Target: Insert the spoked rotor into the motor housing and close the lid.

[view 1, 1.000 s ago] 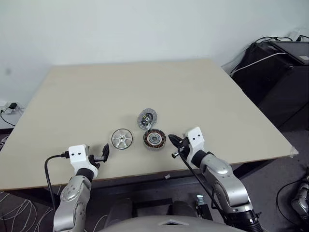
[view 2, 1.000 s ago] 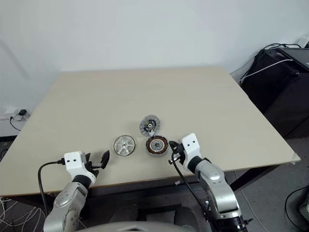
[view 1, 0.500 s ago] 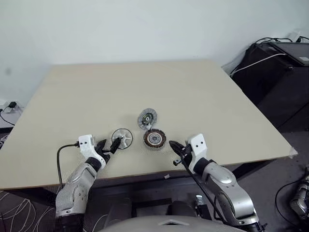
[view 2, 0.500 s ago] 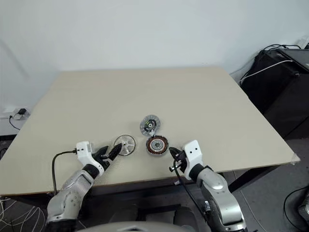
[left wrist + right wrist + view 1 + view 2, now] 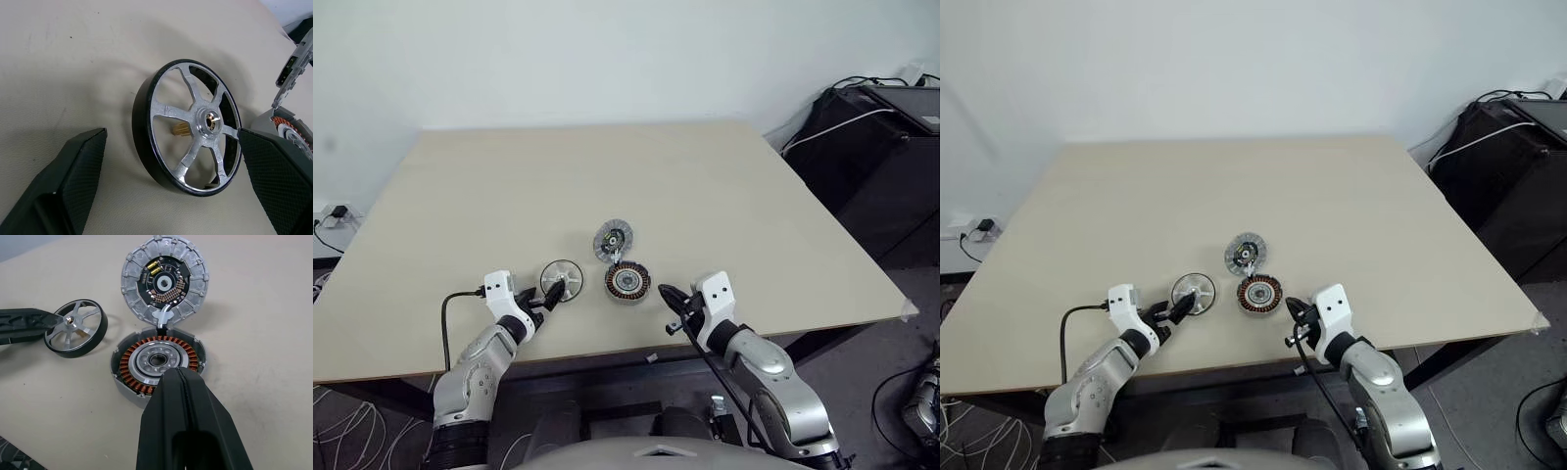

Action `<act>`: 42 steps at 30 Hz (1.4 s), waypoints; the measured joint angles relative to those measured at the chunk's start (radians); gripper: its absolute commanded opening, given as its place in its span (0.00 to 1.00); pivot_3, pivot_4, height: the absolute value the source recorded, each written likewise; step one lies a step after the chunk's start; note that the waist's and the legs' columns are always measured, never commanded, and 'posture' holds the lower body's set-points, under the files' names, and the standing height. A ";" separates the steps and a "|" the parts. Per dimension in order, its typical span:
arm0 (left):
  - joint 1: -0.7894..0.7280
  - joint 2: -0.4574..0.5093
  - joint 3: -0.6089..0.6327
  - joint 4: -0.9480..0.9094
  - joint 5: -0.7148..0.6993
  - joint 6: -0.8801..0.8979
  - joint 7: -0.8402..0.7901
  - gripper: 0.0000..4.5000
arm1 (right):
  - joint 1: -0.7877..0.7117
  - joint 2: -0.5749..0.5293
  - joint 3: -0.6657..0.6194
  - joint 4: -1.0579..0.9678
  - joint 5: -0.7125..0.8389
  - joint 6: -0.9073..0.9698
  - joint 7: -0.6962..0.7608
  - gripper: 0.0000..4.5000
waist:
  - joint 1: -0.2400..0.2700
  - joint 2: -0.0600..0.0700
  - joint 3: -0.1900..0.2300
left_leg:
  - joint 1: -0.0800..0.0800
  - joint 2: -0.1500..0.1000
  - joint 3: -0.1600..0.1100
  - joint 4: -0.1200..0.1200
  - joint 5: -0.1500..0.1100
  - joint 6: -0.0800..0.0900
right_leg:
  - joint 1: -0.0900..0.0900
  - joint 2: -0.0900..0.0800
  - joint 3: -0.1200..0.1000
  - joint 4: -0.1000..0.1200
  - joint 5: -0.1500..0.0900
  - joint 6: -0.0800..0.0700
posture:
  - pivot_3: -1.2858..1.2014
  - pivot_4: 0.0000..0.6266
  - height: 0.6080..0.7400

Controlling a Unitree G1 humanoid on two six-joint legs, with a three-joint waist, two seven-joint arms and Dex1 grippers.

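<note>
One beige desk (image 5: pixel 607 176), white wall (image 5: pixel 607 59) behind, black cabinet (image 5: pixel 881 147) beside; left hand (image 5: pixel 546 294) spread wide, right hand (image 5: pixel 666 297) pinched closed, empty.

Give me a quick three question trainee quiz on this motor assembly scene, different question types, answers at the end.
1. True or false: the spoked rotor already sits inside the motor housing.
2. Which tool is open around the rotor: A left tool, B right tool?
3. Fill in: the lid lies on the table with its dark-centred face turned ____.

Key: 1 false; 2 A; 3 up.
</note>
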 measured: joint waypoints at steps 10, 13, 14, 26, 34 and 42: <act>-0.002 -0.056 0.036 0.000 -0.113 0.052 -0.011 1.00 | -0.007 0.001 0.002 0.010 0.000 -0.010 0.000 0.00 | 0.000 0.000 0.000 | 0.000 0.000 0.000 0.000 0.000 0.000 | 0.000 0.000 0.000 0.000 0.000 0.000 | 0.52 0.00 1.00; -0.007 -0.066 0.044 0.000 -0.131 0.054 -0.001 1.00 | -0.007 0.001 0.002 0.012 -0.001 -0.010 0.000 0.00 | 0.000 0.000 0.000 | 0.000 0.000 0.000 0.000 0.000 0.000 | 0.000 0.000 0.000 0.000 0.000 0.000 | 0.52 0.00 1.00; -0.010 -0.074 0.053 0.000 -0.136 0.056 0.011 1.00 | -0.007 0.000 0.002 0.012 -0.001 -0.010 0.000 0.00 | 0.000 0.000 0.000 | 0.000 0.000 0.000 0.000 0.000 0.000 | 0.000 0.000 0.000 0.000 0.000 0.000 | 0.52 0.00 1.00; -0.087 -0.180 0.156 0.099 -0.200 0.064 0.145 0.51 | -0.012 0.000 0.002 0.015 -0.001 -0.013 0.000 0.00 | 0.004 -0.001 -0.001 | 0.000 -0.001 -0.002 0.003 0.000 0.000 | 0.002 0.000 -0.001 0.000 0.001 0.002 | 0.52 0.00 1.00; -0.123 -0.183 0.175 0.124 -0.289 0.023 0.169 0.11 | -0.012 -0.002 0.001 0.015 -0.001 -0.013 0.000 0.00 | 0.000 -0.003 -0.008 | 0.001 -0.001 -0.002 0.003 0.000 0.000 | 0.003 0.000 -0.001 0.000 0.001 0.002 | 0.52 0.00 1.00; -0.047 -0.183 0.190 0.078 -0.373 -0.048 0.137 0.11 | -0.003 -0.007 0.000 0.015 -0.001 -0.015 -0.008 0.00 | -0.004 -0.005 -0.008 | 0.000 0.000 -0.002 0.002 0.000 0.000 | 0.001 0.000 0.000 -0.001 0.002 0.001 | 0.52 0.00 1.00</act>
